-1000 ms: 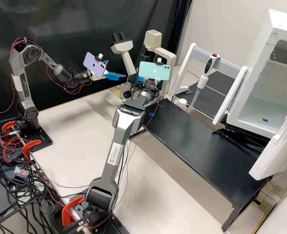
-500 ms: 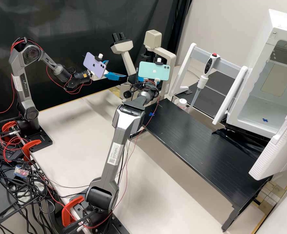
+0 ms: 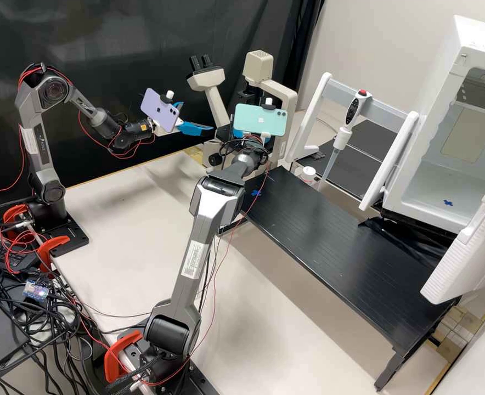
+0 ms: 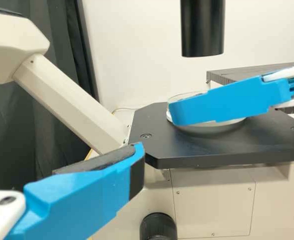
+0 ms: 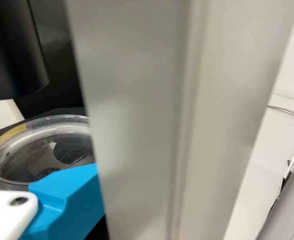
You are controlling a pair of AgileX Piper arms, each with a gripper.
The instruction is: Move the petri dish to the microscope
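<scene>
A big black curtain (image 3: 116,33) hangs behind the microscope (image 3: 289,104). A wide, pale tabletop (image 3: 127,219) spreads out in front of the microscope. The big white box (image 3: 484,41) is well apart from the microscope, with its door (image 3: 464,247) wide open. A long, low black table (image 3: 330,241) starts near the microscope and runs to the box.

The right arm (image 3: 215,219) stretches all the way to the microscope. The left arm (image 3: 39,145) bends over and points at the microscope from the other side. The left gripper (image 3: 198,116) is near the microscope, with its two blue fingers spread apart and nothing between them. The right gripper (image 3: 240,133) is right over the flat black stage (image 4: 206,150) of the microscope, by the dish. I cannot tell if it is squeezing the dish or has let it go.

A pipette (image 3: 353,109) stands up in its holder, past the microscope. A purple phone (image 3: 160,109) rides on the left arm near the microscope, and a mint green phone (image 3: 260,119) on the right arm sits just beside it.

The clear round petri dish (image 5: 32,150) is at the stage of the microscope, under its fat black tube (image 4: 202,30).
</scene>
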